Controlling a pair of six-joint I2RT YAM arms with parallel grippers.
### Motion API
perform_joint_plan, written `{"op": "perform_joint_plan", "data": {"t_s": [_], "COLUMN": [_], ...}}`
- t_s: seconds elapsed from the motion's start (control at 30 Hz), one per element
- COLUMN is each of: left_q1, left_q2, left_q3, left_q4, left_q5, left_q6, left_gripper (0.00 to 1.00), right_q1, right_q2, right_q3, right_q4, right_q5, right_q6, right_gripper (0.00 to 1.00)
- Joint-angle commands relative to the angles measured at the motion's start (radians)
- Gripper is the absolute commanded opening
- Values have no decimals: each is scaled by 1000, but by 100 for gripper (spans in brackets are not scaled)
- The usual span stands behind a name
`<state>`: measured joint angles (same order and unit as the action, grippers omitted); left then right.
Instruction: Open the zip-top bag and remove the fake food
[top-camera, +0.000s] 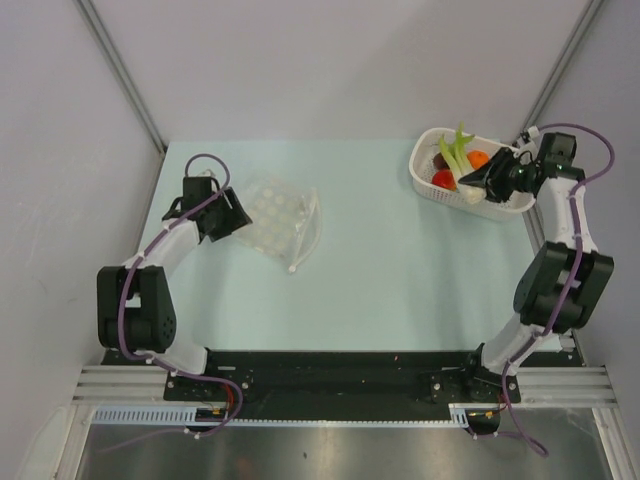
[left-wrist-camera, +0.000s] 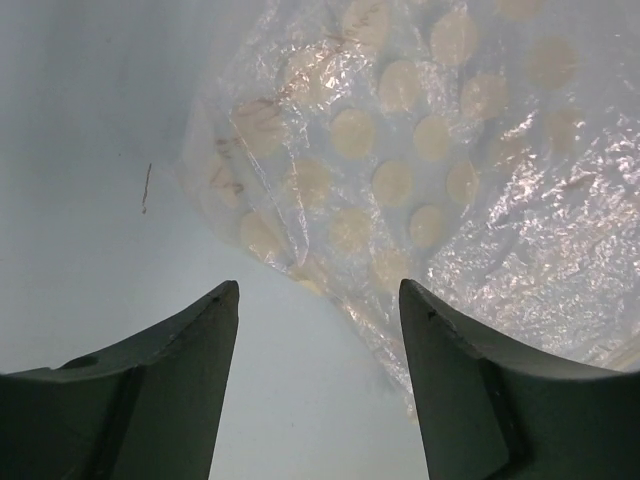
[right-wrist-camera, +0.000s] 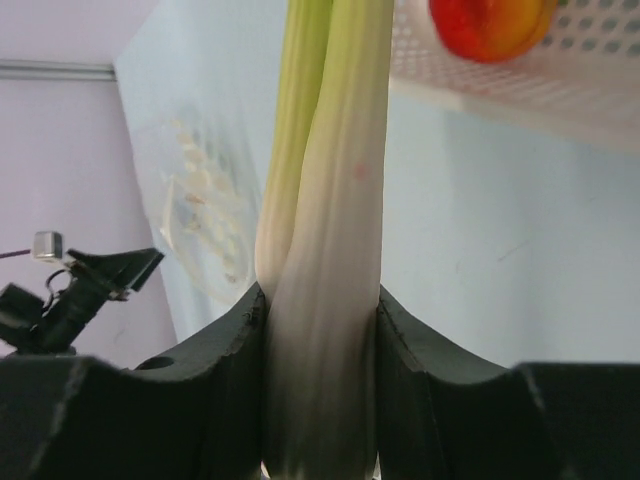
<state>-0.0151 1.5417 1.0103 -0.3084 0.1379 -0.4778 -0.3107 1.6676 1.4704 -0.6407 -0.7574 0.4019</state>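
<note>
The clear zip-top bag (top-camera: 280, 222) lies flat on the table left of centre, with pale round spots inside; it fills the upper right of the left wrist view (left-wrist-camera: 440, 170). My left gripper (top-camera: 232, 215) is open at the bag's left edge, fingers apart and empty (left-wrist-camera: 318, 300). My right gripper (top-camera: 478, 178) is shut on the long green stalks (right-wrist-camera: 325, 250) and holds them over the white basket (top-camera: 425, 185). The stalks (top-camera: 455, 152) stick up over the basket. An orange ball (top-camera: 479, 158), a red tomato (top-camera: 443, 180) and a dark lump (top-camera: 440, 160) lie in the basket.
The white perforated basket sits at the far right of the table, next to the right wall. Its rim and a red-orange piece (right-wrist-camera: 495, 25) show at the top of the right wrist view. Grey walls enclose the table on three sides.
</note>
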Motion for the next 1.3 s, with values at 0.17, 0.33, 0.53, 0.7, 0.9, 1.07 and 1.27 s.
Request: {"op": "perform_joint_plan", "data": {"t_s": [0.17, 0.33, 0.53, 0.7, 0.9, 1.07, 1.27], "left_q1": [-12, -36, -52, -54, -55, -85, -164], "left_q2": [-126, -224, -298, -331, -376, -394, -423], "left_q3": [31, 1, -50, -88, -131, -133, -137], "left_q4": [-49, -67, -81, -90, -104, -141, -172], "left_q5": [39, 34, 25, 52, 42, 23, -11], "left_q6": [73, 120, 119, 94, 74, 65, 67], "left_gripper": [73, 79, 82, 82, 82, 83, 85], "right_q1": [-19, -51, -57, -28, 4, 36, 53], "right_q2": [317, 412, 464, 517, 603, 696, 650], "right_q3": [430, 462, 528, 628, 735, 976, 941], "right_q4": [-292, -324, -338, -350, -358, -418, -382], "right_q5": [214, 292, 405, 545, 742, 1076, 1260], "right_q6": [-359, -400, -428, -413, -384, -293, -284], "right_gripper": [2, 8, 25, 31, 47, 80, 100]}}
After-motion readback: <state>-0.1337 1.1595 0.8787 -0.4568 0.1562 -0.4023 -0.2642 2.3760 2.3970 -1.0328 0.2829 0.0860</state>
